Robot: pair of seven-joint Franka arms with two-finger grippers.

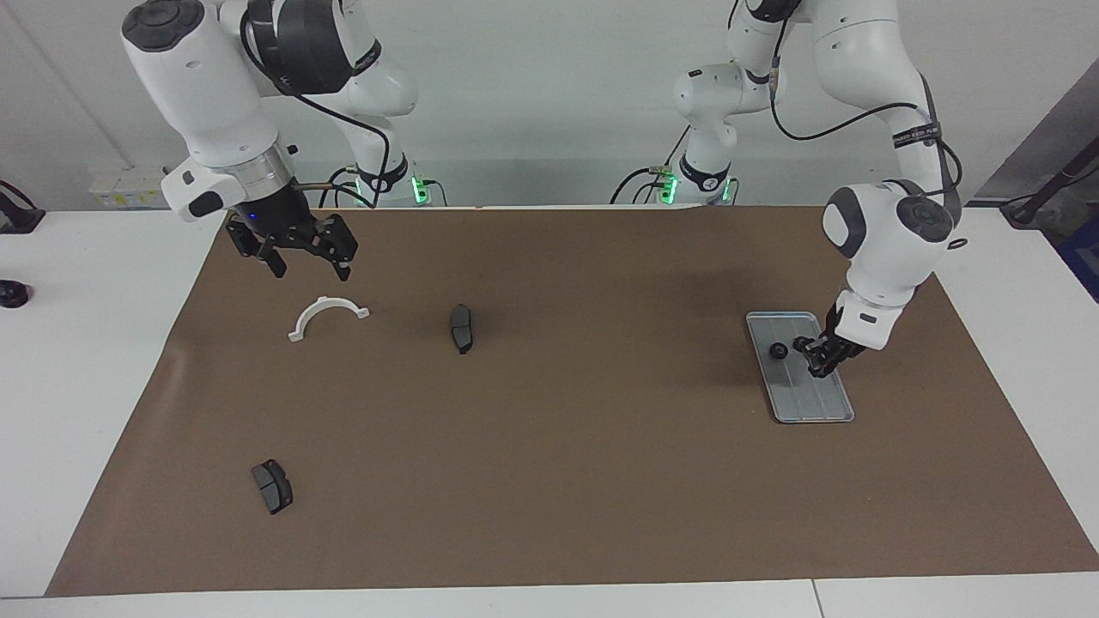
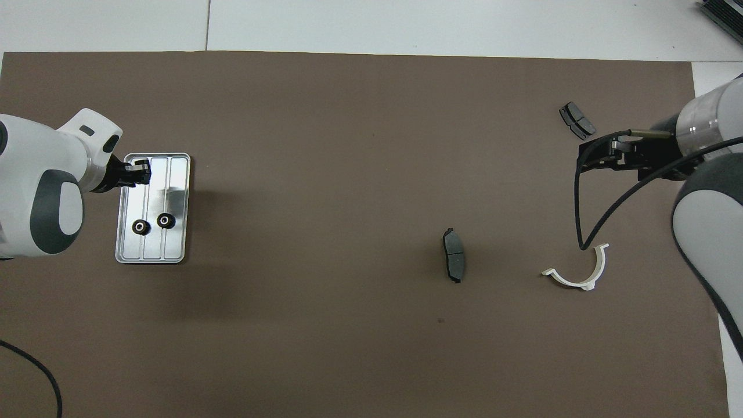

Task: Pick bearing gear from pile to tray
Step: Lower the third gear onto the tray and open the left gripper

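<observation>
The silver tray (image 1: 811, 403) (image 2: 177, 174) lies toward the left arm's end of the mat. Two black bearing gears (image 2: 140, 227) (image 2: 165, 220) rest in it, at the end nearer the robots; one gear (image 1: 778, 350) shows plainly in the facing view. My left gripper (image 1: 818, 364) (image 2: 139, 172) hangs low over the tray, shut on a small dark bearing gear. What is left of the pile is a white half-ring bracket (image 1: 328, 313) (image 2: 577, 273) and two dark brake pads (image 1: 462, 328) (image 1: 272, 486). My right gripper (image 1: 311, 270) (image 2: 589, 158) hovers open above the mat beside the bracket.
A brown mat (image 1: 549, 481) covers most of the white table. One brake pad (image 2: 454, 262) lies mid-mat, and another pad (image 2: 576, 120) lies farther from the robots near the right arm's end. The right arm's black cable (image 2: 580, 220) dangles above the bracket.
</observation>
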